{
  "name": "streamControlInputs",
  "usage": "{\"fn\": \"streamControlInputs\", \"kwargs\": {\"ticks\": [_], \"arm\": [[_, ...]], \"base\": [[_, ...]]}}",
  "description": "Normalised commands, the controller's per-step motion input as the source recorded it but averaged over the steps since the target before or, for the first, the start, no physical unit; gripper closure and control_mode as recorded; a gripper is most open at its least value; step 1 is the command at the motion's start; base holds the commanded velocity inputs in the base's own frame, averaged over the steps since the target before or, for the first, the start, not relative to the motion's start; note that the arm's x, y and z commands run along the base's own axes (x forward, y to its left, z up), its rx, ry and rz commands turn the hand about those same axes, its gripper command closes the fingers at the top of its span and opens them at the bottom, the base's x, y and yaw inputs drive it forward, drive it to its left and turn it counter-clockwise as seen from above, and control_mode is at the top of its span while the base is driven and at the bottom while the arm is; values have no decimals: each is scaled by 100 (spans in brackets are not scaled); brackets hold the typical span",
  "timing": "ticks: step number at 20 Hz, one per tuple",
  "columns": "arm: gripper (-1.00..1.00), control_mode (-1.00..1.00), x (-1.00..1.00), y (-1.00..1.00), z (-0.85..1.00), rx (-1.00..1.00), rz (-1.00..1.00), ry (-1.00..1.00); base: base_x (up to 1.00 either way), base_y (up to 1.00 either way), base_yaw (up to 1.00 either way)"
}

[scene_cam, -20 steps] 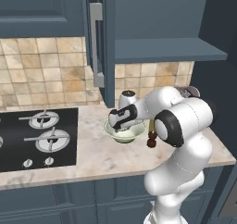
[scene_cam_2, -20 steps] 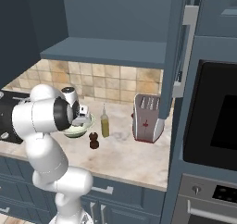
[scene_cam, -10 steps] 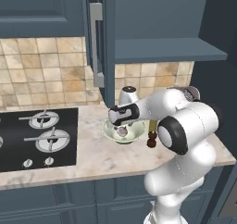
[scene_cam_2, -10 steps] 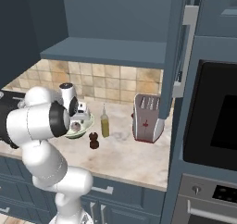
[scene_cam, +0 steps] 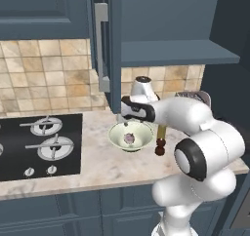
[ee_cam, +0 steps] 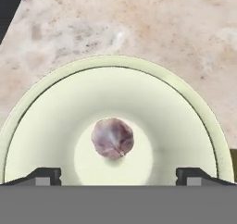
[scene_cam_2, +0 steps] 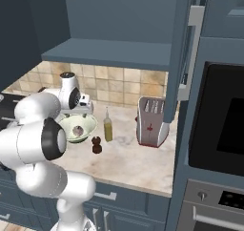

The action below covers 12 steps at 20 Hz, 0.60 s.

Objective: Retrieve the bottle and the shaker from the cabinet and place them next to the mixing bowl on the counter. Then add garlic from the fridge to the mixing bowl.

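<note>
With its jaws standing wide apart and holding nothing, the gripper (ee_cam: 118, 174) is hovering over the mixing bowl (ee_cam: 41, 107) at frame centre, where the garlic (ee_cam: 112, 138) is lying, so the last step seems done and the arm probably only needs lifting away.

Pink-purple garlic (ee_cam: 112, 138), pale green-cream mixing bowl (ee_cam: 185, 126), beige marbled counter (ee_cam: 139, 28)

Mixing bowl (ee_cam: 41, 107) near rim running off hand view's bottom edge; arm hiding most of bottle beside mixing bowl in left base view.
</note>
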Motion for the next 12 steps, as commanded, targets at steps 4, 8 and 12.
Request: {"fn": "streamControlInputs", "kwargs": {"ticks": [4, 8, 12], "arm": [[-100, -100, -46, -42, 53, 9, -4, 0], [-100, -100, -62, -41, 58, 11, -7, 0], [-100, -100, -88, -17, 74, 10, -3, 0]], "base": [[0, 0, 0], [0, 0, 0], [0, 0, 0]]}}
